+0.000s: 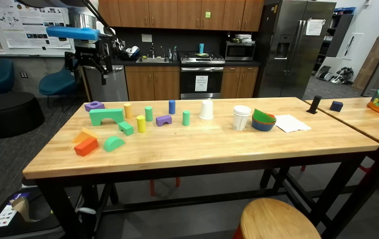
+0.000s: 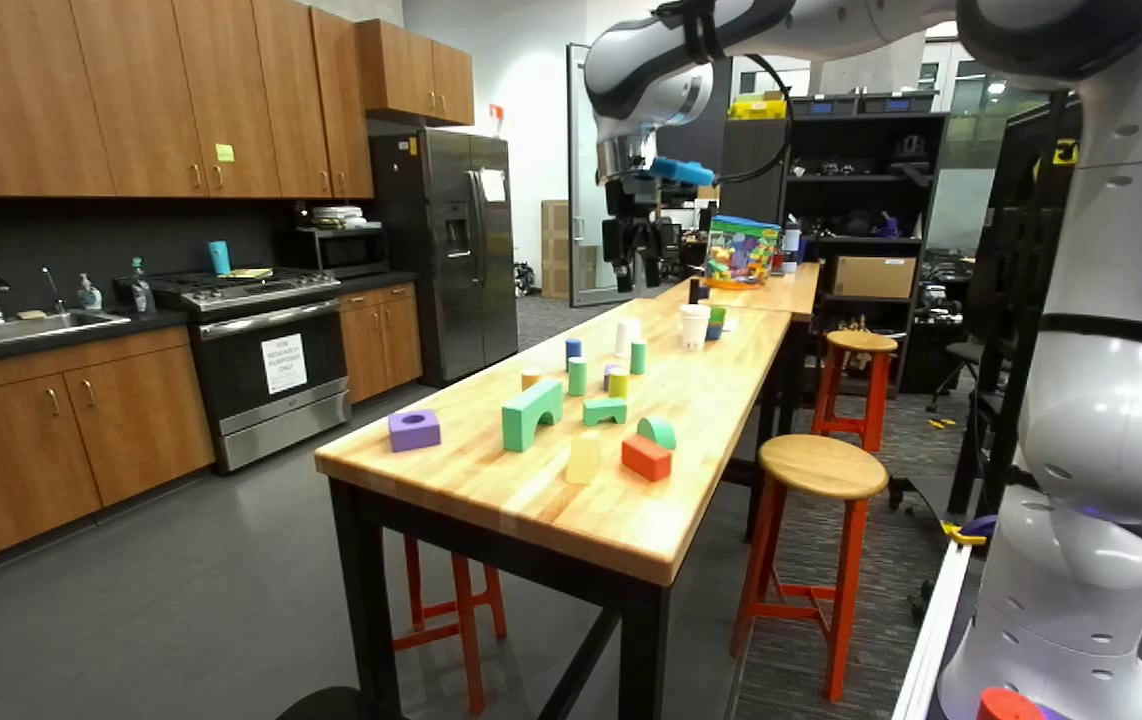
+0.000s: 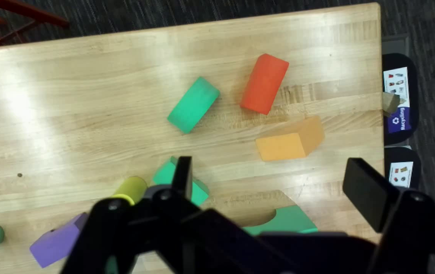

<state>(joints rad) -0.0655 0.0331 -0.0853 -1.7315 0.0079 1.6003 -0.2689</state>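
Jaws spread wide, a black gripper [image 3: 274, 186] hangs above a wooden table [image 3: 88, 106] in the wrist view, a green arch [image 3: 290, 220] partly hidden at five o'clock. A red block [image 3: 265, 84] lies near one, an orange block [image 3: 293, 143] at three, a green block [image 3: 194, 105] at eleven.

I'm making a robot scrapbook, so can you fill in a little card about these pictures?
Fingers: open, holding nothing
Place: above the table
Red block: near the orange block
Green arch: standing on its two legs
Yellow cylinder: standing upright
Upside-down cup: white, resting on its rim
Blue bowl: green bowl tilted inside
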